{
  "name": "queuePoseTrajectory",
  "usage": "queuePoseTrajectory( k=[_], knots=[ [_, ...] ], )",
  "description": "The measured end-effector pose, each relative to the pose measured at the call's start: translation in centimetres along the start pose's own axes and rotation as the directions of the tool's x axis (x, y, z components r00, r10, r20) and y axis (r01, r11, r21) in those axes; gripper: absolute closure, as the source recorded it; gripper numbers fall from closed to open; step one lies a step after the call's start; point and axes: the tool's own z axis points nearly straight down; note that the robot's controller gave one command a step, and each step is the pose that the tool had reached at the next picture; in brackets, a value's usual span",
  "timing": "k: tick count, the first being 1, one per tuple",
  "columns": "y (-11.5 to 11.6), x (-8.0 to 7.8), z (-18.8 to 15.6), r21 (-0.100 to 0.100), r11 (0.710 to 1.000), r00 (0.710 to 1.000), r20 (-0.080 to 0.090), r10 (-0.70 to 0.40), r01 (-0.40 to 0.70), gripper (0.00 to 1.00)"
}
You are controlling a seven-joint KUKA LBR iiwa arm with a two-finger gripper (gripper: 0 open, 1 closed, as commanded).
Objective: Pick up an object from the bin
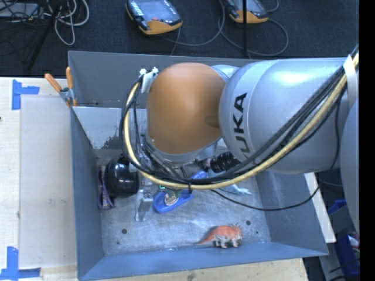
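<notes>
Three loose things near my gripper (pixel 145 208), low in the grey metal bin (pixel 88 157).
Open or closed, I cannot tell; it hangs left of centre beside a flat blue plastic piece (pixel 176 202), probably my pick, being nearest. A glossy black round object (pixel 120 177) lies up-left, an orange toy dinosaur (pixel 222 236) lower right.

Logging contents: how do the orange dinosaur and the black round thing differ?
The orange dinosaur lies near the bin's front wall; the black round thing sits left, beside the arm. The dinosaur is long and spiky, the black thing smooth and glossy. Both rest on the floor.
</notes>
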Motion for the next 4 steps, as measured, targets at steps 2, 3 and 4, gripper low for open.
queuePoseTrajectory(
  k=[2,3,4],
  knots=[
    [0.3,0.5,-1.6,-0.001,0.999,0.999,0.008,-0.049,0.049,0.0],
    [0.4,0.7,2.0,-0.003,0.997,0.997,0.016,-0.077,0.077,0.0],
    [-0.8,1.8,8.9,-0.002,0.998,0.998,0.011,-0.056,0.056,0.0]
  ],
)
